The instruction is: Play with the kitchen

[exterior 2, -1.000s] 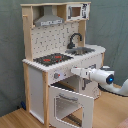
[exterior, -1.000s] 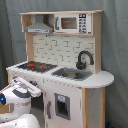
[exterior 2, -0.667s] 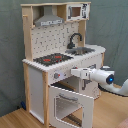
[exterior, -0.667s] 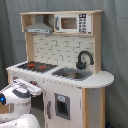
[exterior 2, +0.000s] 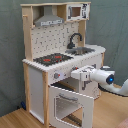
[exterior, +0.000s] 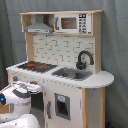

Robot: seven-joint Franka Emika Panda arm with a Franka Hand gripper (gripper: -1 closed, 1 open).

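- In the first exterior view, little has changed over the last second: my arm [exterior: 17, 95] sits low at the first exterior view's left, its white body reaching in under the hob end of the kitchen [exterior: 62, 65], much where it was a moment ago.
- My pincer itself is in view here at the front of the arm, by the cabinet front, but I cannot tell from this side whether it is spread or pressed together.
- The kitchen fills the middle of this view: the black hob [exterior: 36, 65] with red rings on the left of its worktop, the sink [exterior: 72, 74] and black faucet [exterior: 84, 59] to the right, the grey hood [exterior: 39, 26] and the microwave [exterior: 72, 23] up on the top shelf.
- In the second exterior view, my pincer [exterior 2: 75, 75] is up against the front panel just under the hob, above the oven door [exterior 2: 70, 102], which hangs open and tipped outward. It has barely crept since a second ago.
- I cannot tell here either how the pincer's tips stand.
- My judgement: with so little motion, I am probably busy at the knob panel or the oven opening, and the play is mid-way, not finished.
- The kitchen stands upright on a wooden floor [exterior 2: 15, 120] before a grey curtain [exterior 2: 112, 25], white panels framed in pale wood.
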